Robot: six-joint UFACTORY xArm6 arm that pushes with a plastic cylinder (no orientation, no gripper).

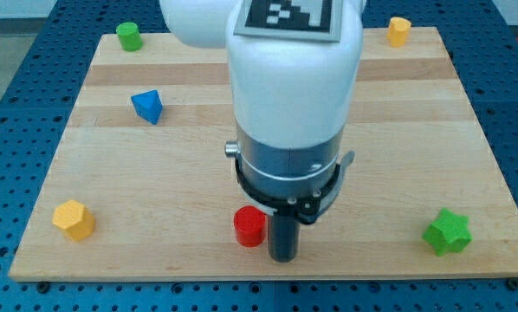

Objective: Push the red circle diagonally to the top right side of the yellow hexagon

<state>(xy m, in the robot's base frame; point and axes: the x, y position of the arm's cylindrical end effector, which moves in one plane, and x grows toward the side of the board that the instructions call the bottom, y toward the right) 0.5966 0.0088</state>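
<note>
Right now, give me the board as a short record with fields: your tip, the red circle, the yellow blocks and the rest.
tip: my tip near the view's bottom edge, just right of the red circle
red circle: bottom centre
yellow hexagon: bottom left
second yellow block: top right corner
green block: top left
blue block: upper left
green star: bottom right

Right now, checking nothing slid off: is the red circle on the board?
On: the red circle sits on the wooden board near its bottom edge, beside my tip.
</note>
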